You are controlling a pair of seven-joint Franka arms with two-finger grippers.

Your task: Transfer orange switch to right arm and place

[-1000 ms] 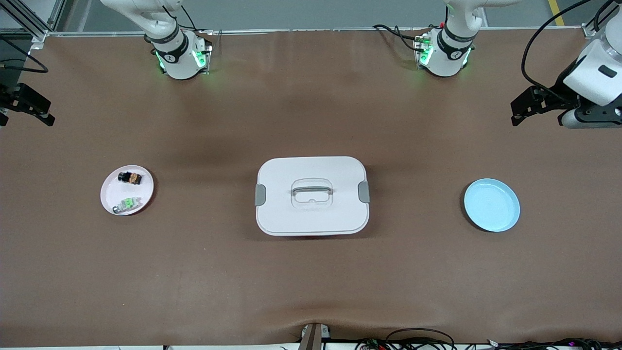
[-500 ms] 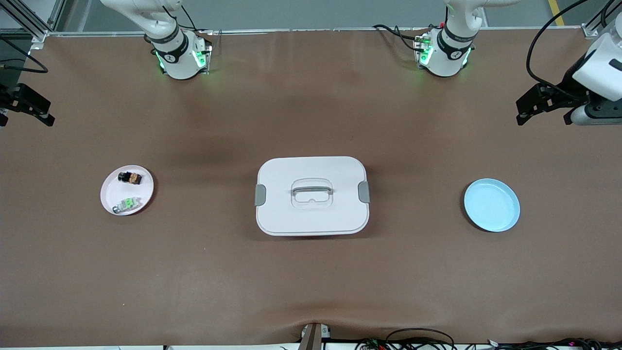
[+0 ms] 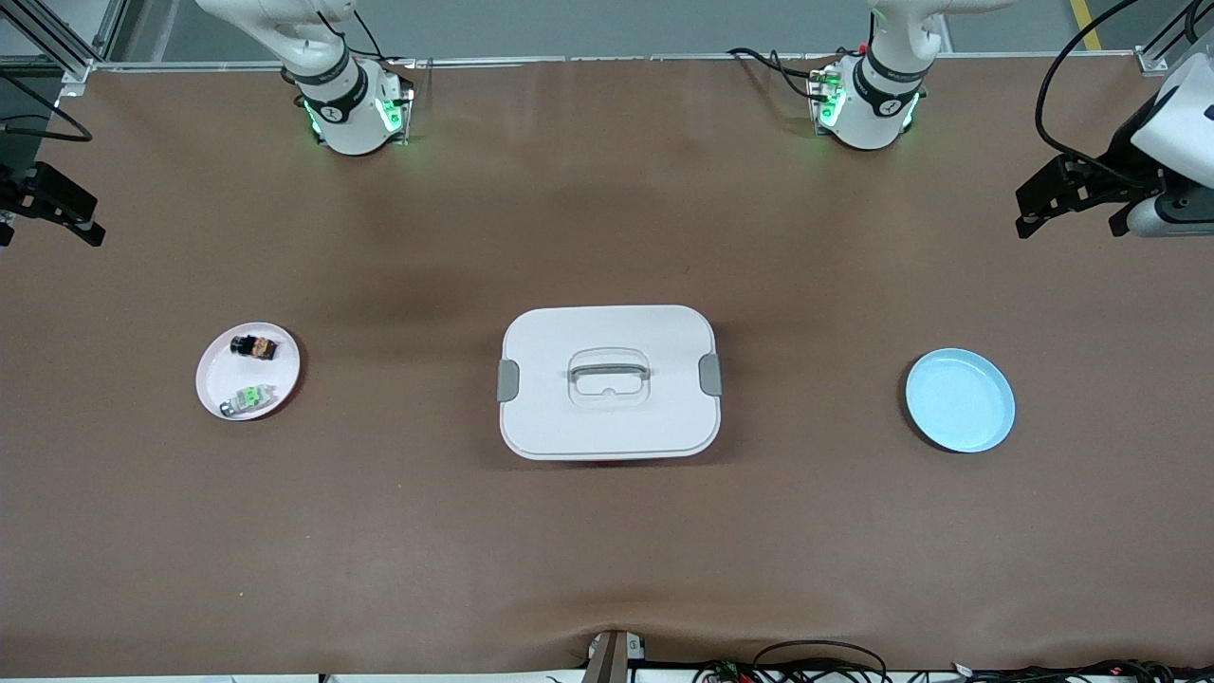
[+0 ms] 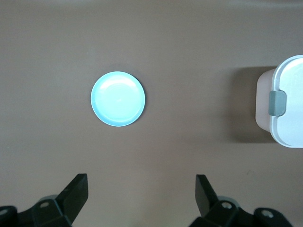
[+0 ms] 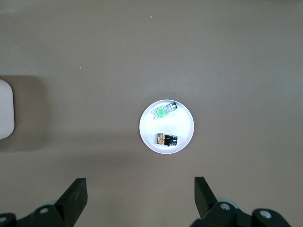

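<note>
A broad brown surface (image 3: 607,531) fills nearly the whole front view, matte and evenly lit, with soft darker shadows near its middle. Along its top edge runs a pale metal rail (image 3: 531,61), with grey floor (image 3: 607,24) above it. Loose cables (image 3: 816,664) lie at the surface's lower edge.

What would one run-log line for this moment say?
orange switch: on white plate, untouched | left gripper: open, over table edge | right gripper: open, empty
</note>
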